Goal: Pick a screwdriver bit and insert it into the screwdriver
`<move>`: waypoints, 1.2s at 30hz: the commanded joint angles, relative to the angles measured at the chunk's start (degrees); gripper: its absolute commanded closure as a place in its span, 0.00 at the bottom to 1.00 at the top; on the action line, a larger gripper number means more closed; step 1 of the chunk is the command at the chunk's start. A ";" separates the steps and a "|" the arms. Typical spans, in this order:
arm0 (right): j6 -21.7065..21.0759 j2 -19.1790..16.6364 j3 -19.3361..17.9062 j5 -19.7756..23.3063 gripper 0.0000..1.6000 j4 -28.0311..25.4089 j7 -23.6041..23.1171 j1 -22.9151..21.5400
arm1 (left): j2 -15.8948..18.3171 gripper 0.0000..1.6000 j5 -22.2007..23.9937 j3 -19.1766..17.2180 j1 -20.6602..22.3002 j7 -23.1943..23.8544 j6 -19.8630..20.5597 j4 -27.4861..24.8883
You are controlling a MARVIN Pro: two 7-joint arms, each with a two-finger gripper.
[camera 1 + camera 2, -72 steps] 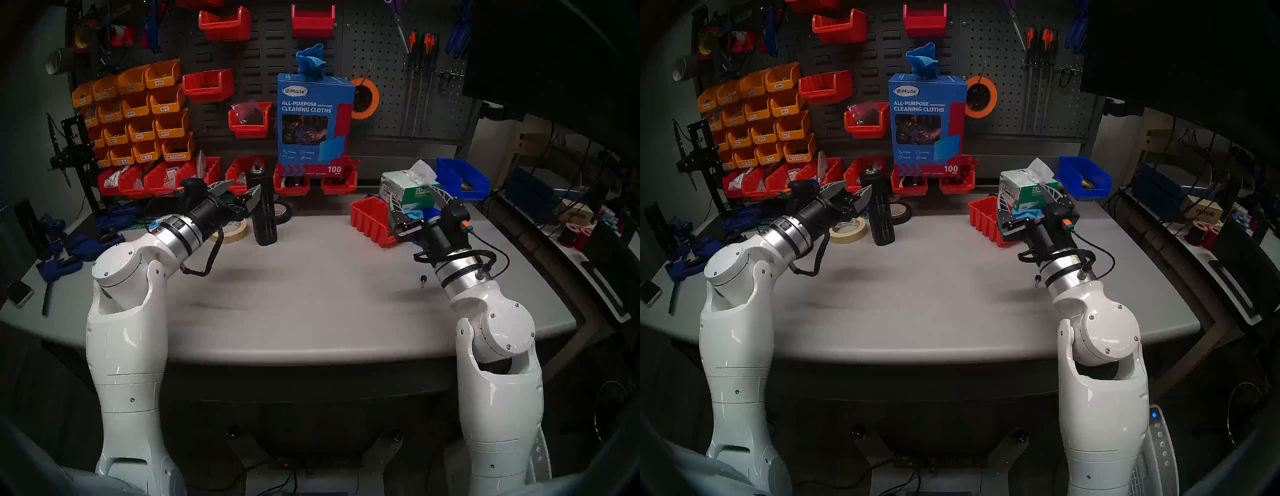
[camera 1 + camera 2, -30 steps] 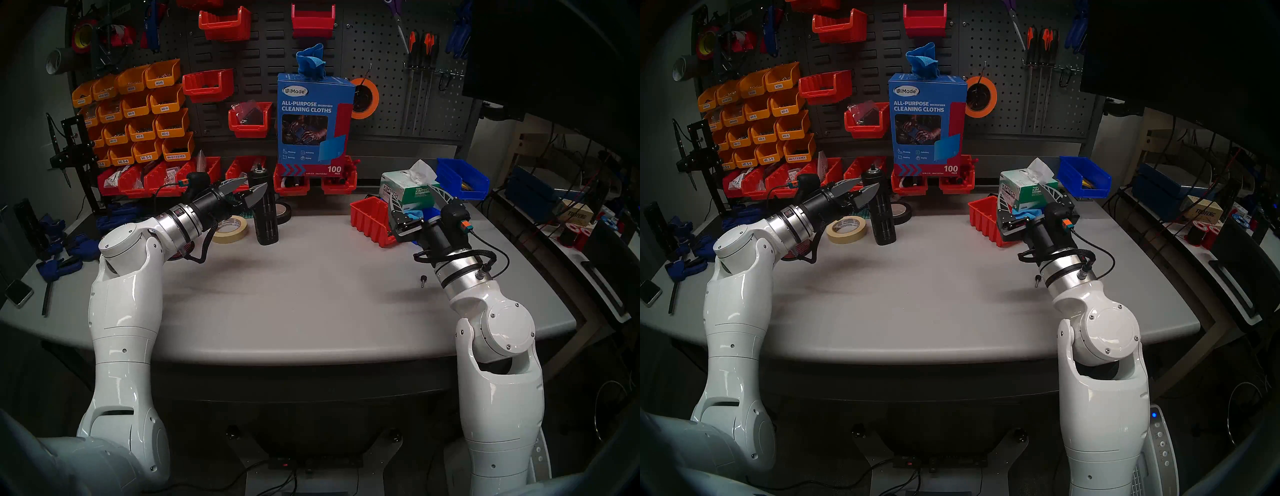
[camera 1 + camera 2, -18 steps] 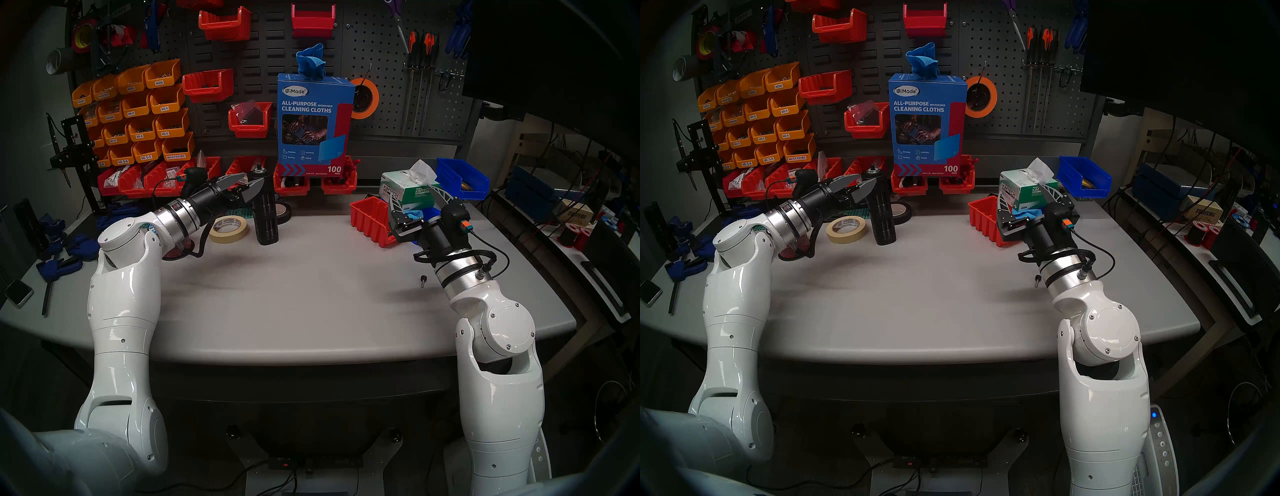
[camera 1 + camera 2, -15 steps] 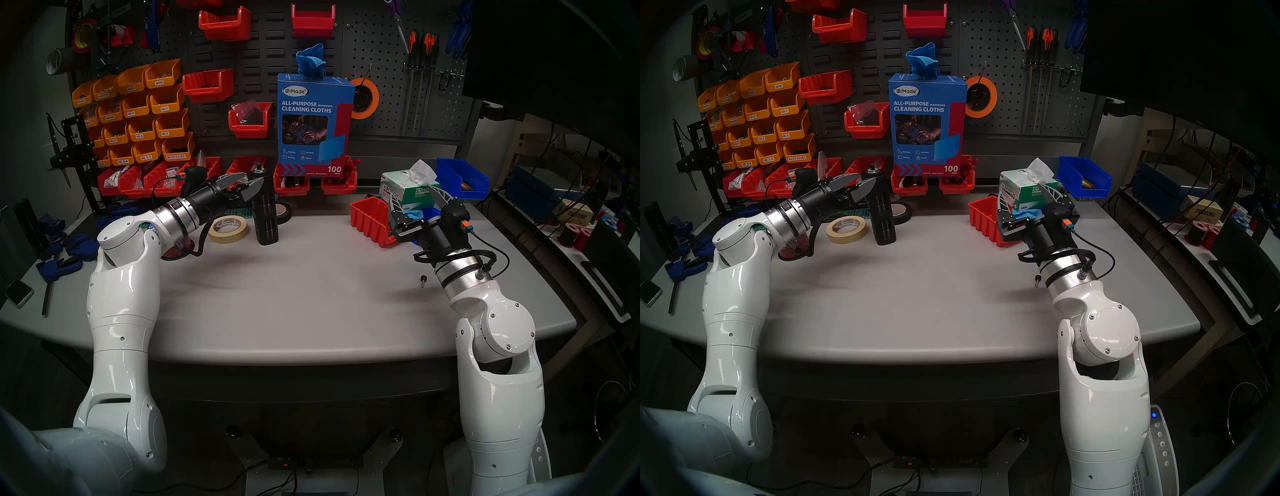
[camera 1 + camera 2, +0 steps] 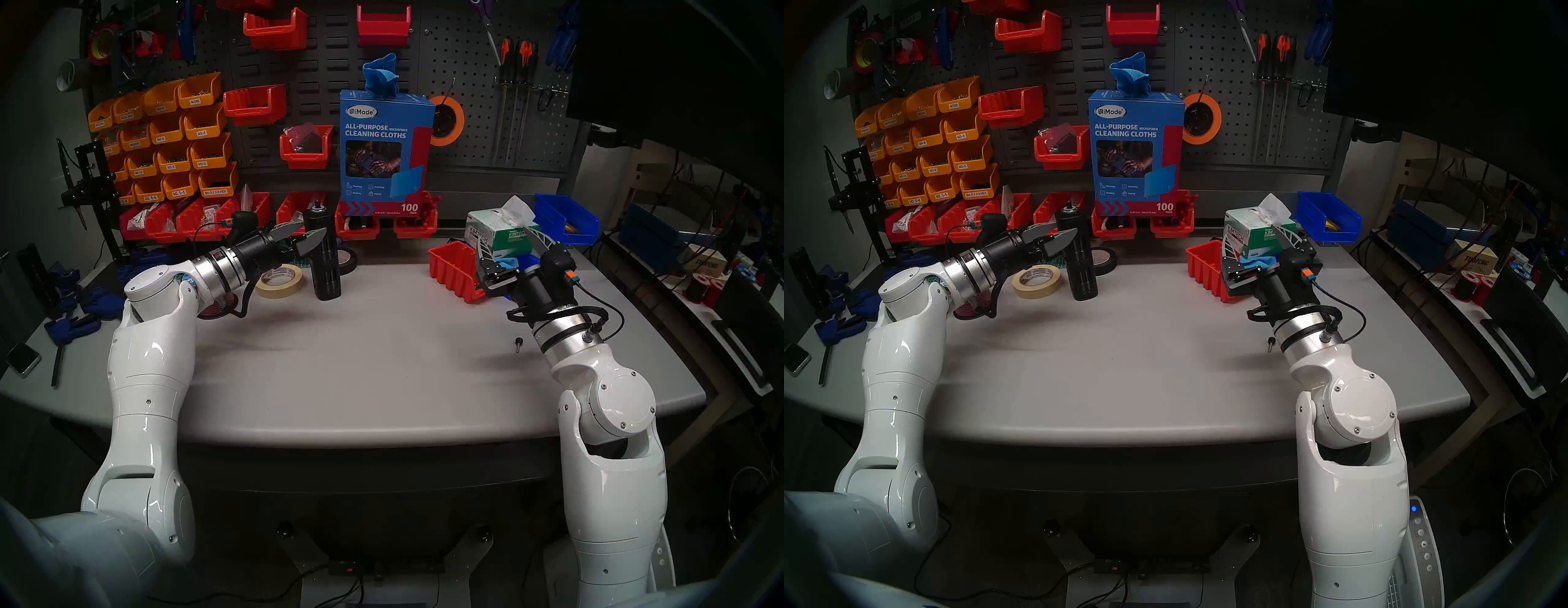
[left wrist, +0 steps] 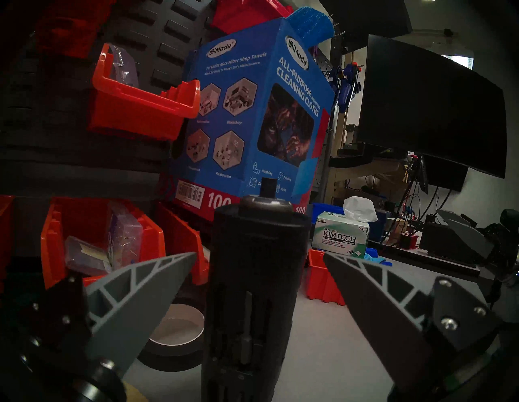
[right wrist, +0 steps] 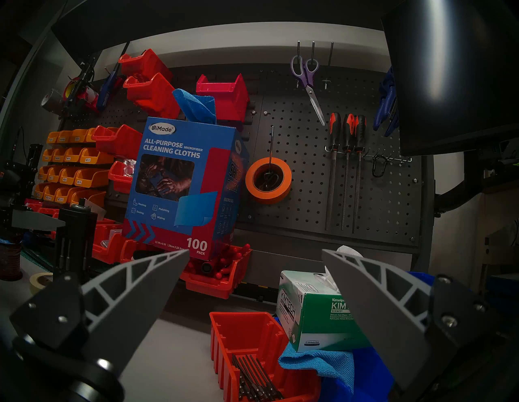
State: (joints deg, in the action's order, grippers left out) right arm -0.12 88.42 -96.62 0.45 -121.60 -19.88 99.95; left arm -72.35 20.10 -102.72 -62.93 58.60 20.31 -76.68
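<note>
The screwdriver [image 5: 324, 259] is a thick black slotted cylinder standing upright at the back left of the table; it also shows in the other views [image 5: 1079, 261] [image 6: 252, 280] [image 7: 73, 235]. My left gripper [image 5: 313, 231] [image 5: 1062, 230] [image 6: 259, 255] is open, with one finger on each side of the screwdriver's upper body, and I cannot tell whether it touches. Several thin dark screwdriver bits [image 7: 254, 377] lie in a red divided tray [image 5: 452, 267] [image 7: 241, 331]. My right gripper [image 5: 505, 235] [image 5: 1253, 232] [image 7: 255, 250] is open and empty, just above and in front of that tray.
A masking tape roll [image 5: 280, 280] and a black tape roll [image 5: 345, 261] flank the screwdriver. A Kimtech tissue box [image 5: 500, 231] on a blue cloth and a blue bin [image 5: 566, 218] stand behind the tray. A small black pin [image 5: 518, 343] lies near my right wrist. Red bins line the back.
My left elbow has swung out to the left and the forearm has levelled. The left gripper moved across a little and ended slightly lower, beside the screwdriver's top. The right arm has not moved.
</note>
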 commanded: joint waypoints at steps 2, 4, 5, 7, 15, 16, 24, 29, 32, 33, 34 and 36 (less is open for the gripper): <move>0.36 -0.18 -0.12 -0.04 0.00 -1.77 0.06 -0.77 | 0.78 0.00 1.25 -0.53 5.43 1.57 -1.21 0.33; 0.36 -0.22 -0.10 -0.02 0.00 -1.78 0.09 -0.76 | 0.99 0.00 1.48 -0.28 5.84 2.58 -1.02 0.73; 0.36 -0.24 -0.09 -0.01 0.00 -1.79 0.11 -0.76 | 1.06 0.00 1.45 -0.15 5.97 2.91 -1.02 0.84; 0.35 -0.26 -0.08 0.00 0.00 -1.81 0.13 -0.75 | 1.14 0.00 1.51 0.11 6.19 3.59 -0.79 1.24; 0.32 -0.38 -0.03 0.05 0.00 -1.85 0.25 -0.72 | 0.85 0.00 1.40 0.55 7.31 5.01 -1.19 3.65; 0.32 -0.39 -0.03 0.05 0.00 -1.85 0.26 -0.72 | 0.88 0.00 1.37 0.65 7.53 5.24 -1.29 3.95; 0.34 -0.50 0.02 0.12 0.00 -1.83 0.36 -0.71 | 0.92 0.00 0.88 1.64 9.08 6.45 -1.55 5.72; 0.33 -0.57 0.06 0.16 0.00 -1.84 0.43 -0.70 | 0.79 0.00 0.56 2.29 9.78 6.56 -2.12 6.89; 0.33 -0.61 0.07 0.19 0.00 -1.84 0.47 -0.70 | 0.84 0.00 0.51 2.65 10.14 6.68 -2.32 7.38; 0.33 -0.62 0.08 0.19 0.00 -1.84 0.48 -0.69 | 0.85 0.00 0.47 2.76 10.23 6.66 -2.29 7.47; 0.33 -0.64 0.08 0.20 0.00 -1.84 0.49 -0.69 | 0.84 0.00 0.47 2.83 10.31 6.64 -2.31 7.57; 0.33 -0.67 0.10 0.22 0.00 -1.84 0.52 -0.69 | 0.85 0.00 0.35 3.03 10.42 6.47 -2.28 7.65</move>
State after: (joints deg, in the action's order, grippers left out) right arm -0.12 87.92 -96.38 0.77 -121.59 -19.40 100.01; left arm -71.50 20.12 -99.60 -56.13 65.11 18.44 -68.64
